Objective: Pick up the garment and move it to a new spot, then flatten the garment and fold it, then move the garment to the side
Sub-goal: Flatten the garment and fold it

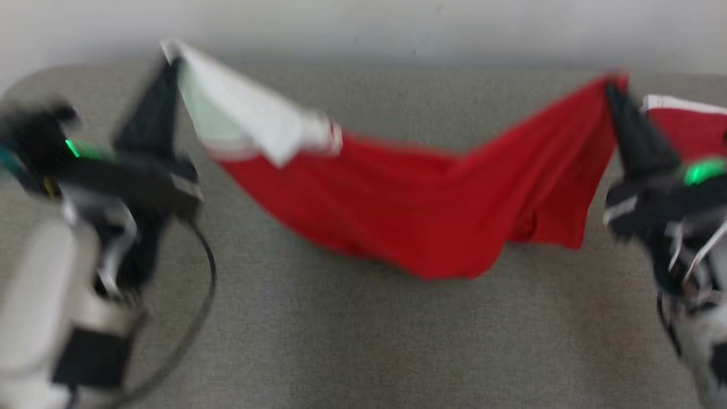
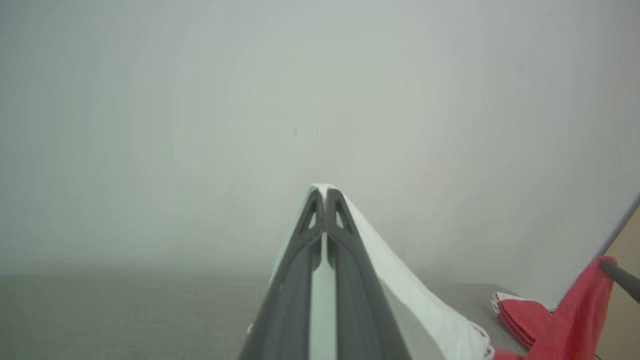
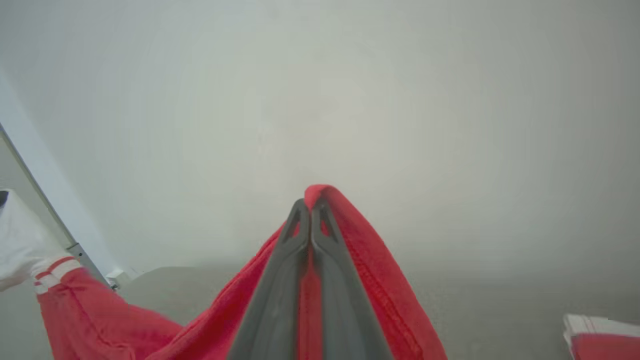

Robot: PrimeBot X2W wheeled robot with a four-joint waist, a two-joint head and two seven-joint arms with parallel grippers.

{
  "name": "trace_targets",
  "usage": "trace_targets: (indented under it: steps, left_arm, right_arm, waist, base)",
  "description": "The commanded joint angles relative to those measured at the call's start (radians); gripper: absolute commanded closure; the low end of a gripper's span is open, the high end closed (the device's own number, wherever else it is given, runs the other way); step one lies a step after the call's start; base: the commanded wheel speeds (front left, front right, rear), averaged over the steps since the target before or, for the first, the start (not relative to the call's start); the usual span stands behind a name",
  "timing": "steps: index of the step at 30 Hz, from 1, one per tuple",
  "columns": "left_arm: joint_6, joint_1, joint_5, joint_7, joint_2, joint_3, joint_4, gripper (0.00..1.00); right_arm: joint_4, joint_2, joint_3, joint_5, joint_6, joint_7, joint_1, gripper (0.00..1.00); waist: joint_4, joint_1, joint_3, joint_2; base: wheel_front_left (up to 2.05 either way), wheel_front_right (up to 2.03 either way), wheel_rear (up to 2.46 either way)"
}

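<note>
Evidently my left pincer [image 1: 170, 59] at ten o'clock and right pincer [image 1: 612, 85] at two o'clock each clenched the red, white-sleeved cloth garment [image 1: 409, 210], its long axis sagging nine-to-three between them, over the grey table [image 1: 363, 341].

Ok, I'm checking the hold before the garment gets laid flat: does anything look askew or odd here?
The garment sags unevenly between the left gripper and right gripper, jaws shut on it: its white part is flopped over the red near the left.
</note>
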Motion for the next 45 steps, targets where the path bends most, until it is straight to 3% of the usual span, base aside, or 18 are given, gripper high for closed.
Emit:
trace_targets:
  steps: [1,7,13,25,35,40,45]
  left_arm:
    - [0.0,-0.075,-0.013,0.022,0.007,0.009,0.021,1.0]
    - [0.003,-0.502,-0.035,0.09,0.003,0.028,0.204,1.0]
    - [0.003,-0.887,0.017,0.074,0.005,0.015,0.404,1.0]
    - [0.002,-1.362,0.083,-0.037,0.005,-0.012,0.71,1.0]
    - [0.0,-1.461,0.061,-0.113,0.002,-0.063,0.869,1.0]
    - [-0.001,-1.397,0.021,-0.129,0.009,-0.108,0.878,1.0]
    - [0.001,-1.242,-0.065,-0.155,0.003,-0.172,0.795,1.0]
  right_arm:
    - [0.023,-0.004,0.004,0.031,-0.003,0.012,-0.068,1.0]
    - [0.192,-0.039,0.048,0.08,-0.002,0.067,-0.471,1.0]
    - [0.392,-0.009,0.073,0.1,-0.002,0.066,-0.845,1.0]
    - [0.702,0.049,0.128,0.077,-0.002,-0.03,-1.289,1.0]
    - [0.819,0.05,0.245,0.107,-0.002,-0.082,-1.382,1.0]
    - [0.819,0.04,0.302,0.16,-0.002,-0.114,-1.332,1.0]
    - [0.756,0.007,0.376,0.243,-0.002,-0.161,-1.214,1.0]
  waist:
    - [-0.014,-0.0002,0.108,-0.0001]
    - [-0.004,-0.0002,0.242,-0.0001]
    - [-0.016,-0.0002,0.345,-0.0001]
    - [-0.058,-0.0002,0.412,-0.0001]
    - [-0.061,-0.0002,0.449,-0.0001]
    - [-0.061,-0.0002,0.443,-0.0001]
    - [-0.044,-0.0002,0.384,-0.0001]
  base:
    - [0.0,0.0,0.0]
    - [0.0,0.0,0.0]
    - [0.0,0.0,0.0]
    - [0.0,0.0,0.0]
    - [0.0,0.0,0.0]
    - [0.0,0.0,0.0]
    - [0.0,0.0,0.0]
